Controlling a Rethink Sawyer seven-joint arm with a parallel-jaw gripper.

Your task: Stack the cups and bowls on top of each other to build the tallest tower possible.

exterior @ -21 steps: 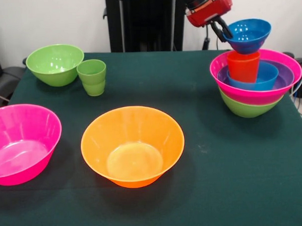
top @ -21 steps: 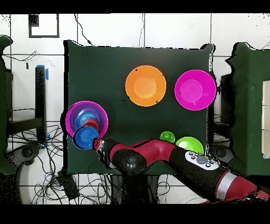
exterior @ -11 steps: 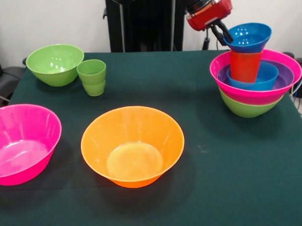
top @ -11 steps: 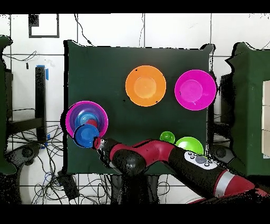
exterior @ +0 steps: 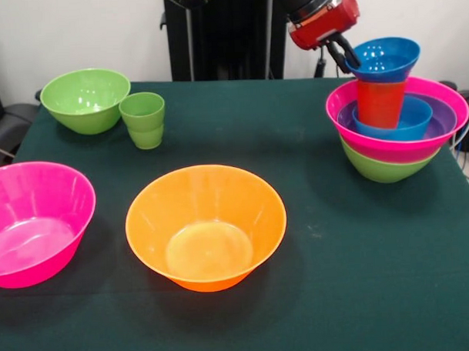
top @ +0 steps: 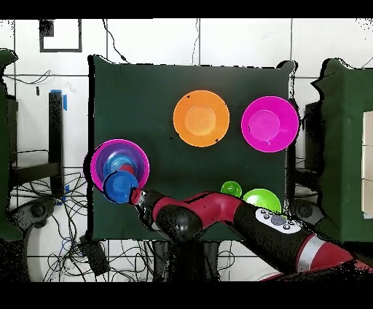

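Observation:
My gripper (exterior: 344, 53) comes in from the top right and is shut on the left rim of a small blue bowl (exterior: 384, 58). That bowl sits tilted on the orange-red cup (exterior: 381, 102). The cup stands upright in the tower (exterior: 403, 149), inside another blue bowl (exterior: 415, 120), a purple bowl (exterior: 445, 119), a wide pink bowl and a green base (exterior: 384, 170). In the overhead view the gripper (top: 134, 195) meets the held blue bowl (top: 116, 186) at the lower edge of the tower (top: 138, 157).
A light green cup (exterior: 144, 119) stands beside a green bowl (exterior: 85, 100) at the back left. A big orange bowl (exterior: 205, 223) sits mid-table and a big pink bowl (exterior: 32, 221) at the left edge. From above, the arm (top: 240, 222) passes next to the green cup (top: 231, 189).
The gripper lowered the small blue bowl a little onto the tower. The bowl is still tilted on top of the orange-red cup.

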